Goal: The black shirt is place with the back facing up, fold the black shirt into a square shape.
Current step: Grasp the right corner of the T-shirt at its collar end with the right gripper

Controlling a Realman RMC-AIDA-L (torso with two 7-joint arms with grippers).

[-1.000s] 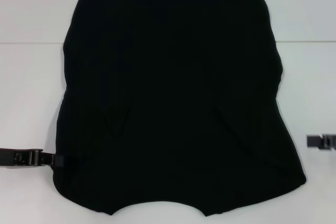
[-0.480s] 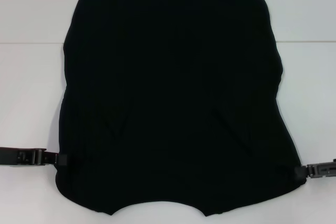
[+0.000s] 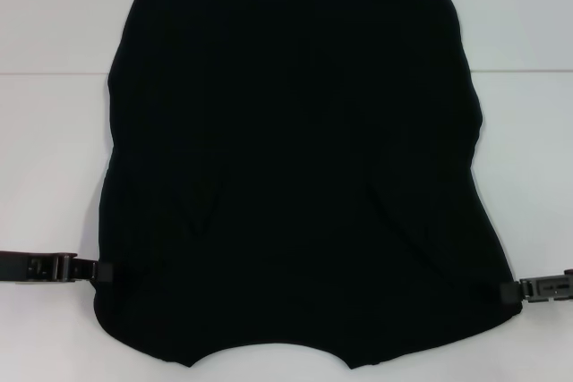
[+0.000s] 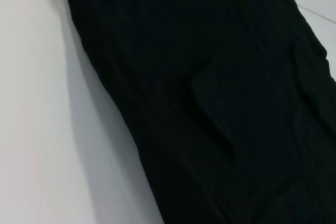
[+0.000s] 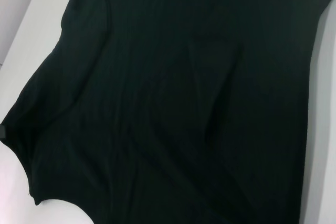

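Head view: black shirt [image 3: 295,167] lies flat on white table [image 3: 54,149], sleeves folded in, covering most of the middle. Left gripper [image 3: 100,272] touches its near left edge, right gripper [image 3: 512,291] its near right corner. The left gripper's jaws are closed on the cloth; cannot tell whether the right gripper's are
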